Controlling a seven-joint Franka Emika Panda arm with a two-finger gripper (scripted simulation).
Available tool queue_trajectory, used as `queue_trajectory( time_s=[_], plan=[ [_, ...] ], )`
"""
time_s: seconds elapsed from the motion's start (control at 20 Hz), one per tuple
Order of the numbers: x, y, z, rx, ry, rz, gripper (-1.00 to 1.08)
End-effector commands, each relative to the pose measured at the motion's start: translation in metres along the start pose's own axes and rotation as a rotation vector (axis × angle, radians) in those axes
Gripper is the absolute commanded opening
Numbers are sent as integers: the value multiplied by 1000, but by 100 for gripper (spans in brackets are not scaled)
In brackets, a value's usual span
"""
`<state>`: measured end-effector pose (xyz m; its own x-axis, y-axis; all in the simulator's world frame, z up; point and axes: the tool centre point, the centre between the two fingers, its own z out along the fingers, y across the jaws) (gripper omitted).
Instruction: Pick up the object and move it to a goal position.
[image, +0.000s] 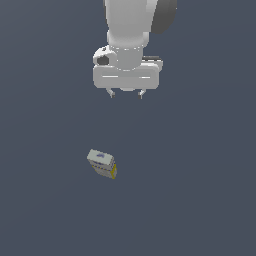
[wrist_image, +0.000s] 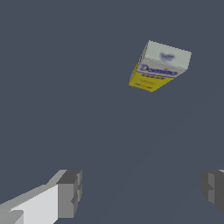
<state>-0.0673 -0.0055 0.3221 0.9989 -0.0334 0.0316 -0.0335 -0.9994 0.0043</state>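
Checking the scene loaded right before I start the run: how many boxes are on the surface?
1. The box lies on the dark surface, apart from the open gripper, nearer the camera and toward the exterior view's left. The wrist view shows the same one. Nothing appears hidden.

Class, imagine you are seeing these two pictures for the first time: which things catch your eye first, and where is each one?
First comes the big white gripper hanging at the top of the exterior view, fingers wide apart and holding nothing. Next is the small pale box with a yellow side and a blue mark on top, lying alone on the dark grey floor, below the gripper and toward the exterior view's left. The wrist view shows the box apart from both fingertips.
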Motion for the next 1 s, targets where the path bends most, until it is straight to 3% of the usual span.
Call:
queue_trajectory(
  time_s=[0.0,0.95],
  plan=[
    [0,0,0,0,0,0,100],
    [0,-8,-4,-17,-9,-93,100]
  ],
)
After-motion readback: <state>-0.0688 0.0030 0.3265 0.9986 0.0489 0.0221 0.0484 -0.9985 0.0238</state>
